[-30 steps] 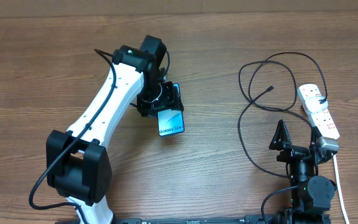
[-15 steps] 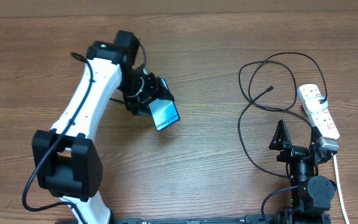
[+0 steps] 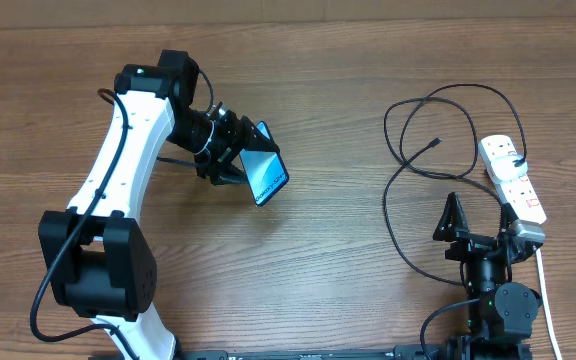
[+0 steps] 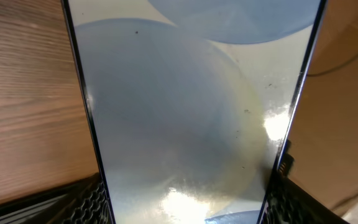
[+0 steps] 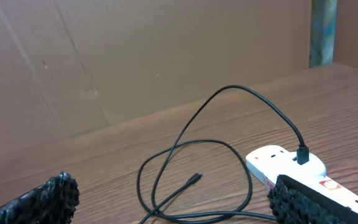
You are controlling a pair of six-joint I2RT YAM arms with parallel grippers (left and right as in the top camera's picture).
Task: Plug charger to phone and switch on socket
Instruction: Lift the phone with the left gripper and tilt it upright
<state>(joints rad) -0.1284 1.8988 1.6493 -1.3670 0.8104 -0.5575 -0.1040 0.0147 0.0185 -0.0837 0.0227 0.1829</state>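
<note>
- the right gripper (image 3: 480, 214) sits at the near right edge of the table (image 3: 318, 290), fingers spread wide, holding nothing.
- the socket (image 3: 513, 178) lies just beyond it, a black plug (image 5: 302, 153) in it.
- the charger (image 3: 388, 215) loops left of the socket, its loose end lying on the wood.
- left of centre, the left gripper (image 3: 244, 156) pinches the phone (image 3: 266, 176) by its long edges, tilted.
</note>
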